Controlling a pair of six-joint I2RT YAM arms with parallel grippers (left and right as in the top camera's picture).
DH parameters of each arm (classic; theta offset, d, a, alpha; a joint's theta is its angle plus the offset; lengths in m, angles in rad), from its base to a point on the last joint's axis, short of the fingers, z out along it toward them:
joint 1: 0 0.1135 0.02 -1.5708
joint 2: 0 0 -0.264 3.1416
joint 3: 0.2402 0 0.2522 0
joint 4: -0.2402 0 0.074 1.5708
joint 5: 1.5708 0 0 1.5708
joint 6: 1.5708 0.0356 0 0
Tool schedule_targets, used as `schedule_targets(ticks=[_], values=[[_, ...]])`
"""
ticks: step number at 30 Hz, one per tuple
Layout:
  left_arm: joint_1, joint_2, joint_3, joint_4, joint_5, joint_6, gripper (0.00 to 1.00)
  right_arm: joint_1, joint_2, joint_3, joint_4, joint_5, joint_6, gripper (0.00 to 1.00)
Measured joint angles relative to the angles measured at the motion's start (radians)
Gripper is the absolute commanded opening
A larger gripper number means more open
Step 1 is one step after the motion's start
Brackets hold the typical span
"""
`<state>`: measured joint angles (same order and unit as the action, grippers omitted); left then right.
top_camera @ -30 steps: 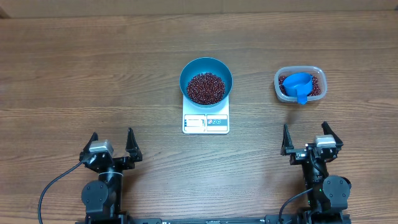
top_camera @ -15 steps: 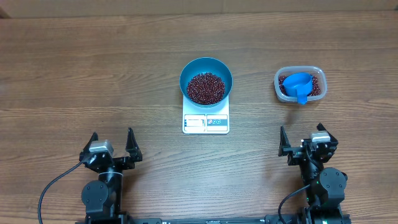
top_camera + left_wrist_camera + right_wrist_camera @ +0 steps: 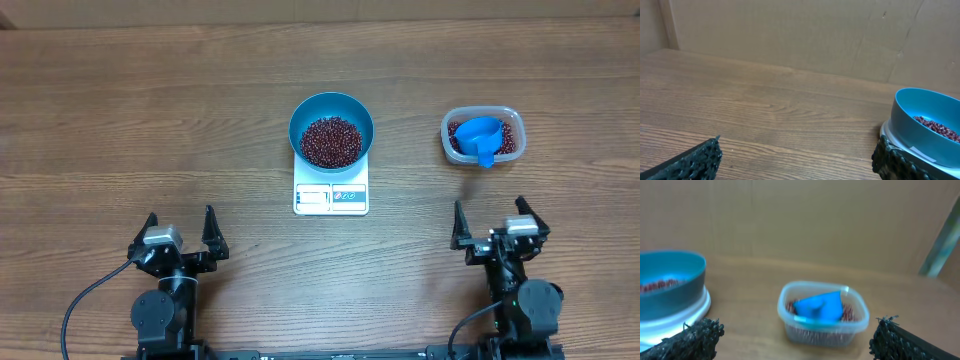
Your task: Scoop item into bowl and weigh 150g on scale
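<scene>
Beans [image 3: 331, 141], small and dark red-brown, lie in a loose heap at the bottom of the deep blue bowl [image 3: 331, 104], just above the centre of the overhead frame. The bowl stands on the white scale [image 3: 331, 198], whose display and buttons show below the bowl's lower edge.

The left gripper [image 3: 180, 230] sits at lower left, well apart from the bowl and scale. Its jaws are spread wide and hold nothing. The right gripper [image 3: 490, 222] sits at lower right, also spread wide and empty.

Directly above the right gripper, and nearer to it than the bowl, is a clear plastic tub [image 3: 512, 118]. It holds more beans and a small blue scoop [image 3: 480, 136], whose handle points down the frame.

Open wood-grain table [image 3: 150, 100] lies between each gripper and the scale, and across the whole left half. The table's far edge runs along the top of the frame. In the left wrist view, a brown cardboard wall [image 3: 790, 35] rises behind that edge. The right wrist view is blurred, showing the tub at centre and the bowl at far left.
</scene>
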<state>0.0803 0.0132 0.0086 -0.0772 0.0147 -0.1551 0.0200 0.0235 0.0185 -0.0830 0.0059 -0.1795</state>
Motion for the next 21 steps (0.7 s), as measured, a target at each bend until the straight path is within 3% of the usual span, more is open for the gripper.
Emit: schedule_targets(ticks=[21], values=[[0.000,0.000,0.000,0.000,0.000,0.000,0.99,0.000,-0.011,0.000,-0.006,-0.002,0.000,1.00]])
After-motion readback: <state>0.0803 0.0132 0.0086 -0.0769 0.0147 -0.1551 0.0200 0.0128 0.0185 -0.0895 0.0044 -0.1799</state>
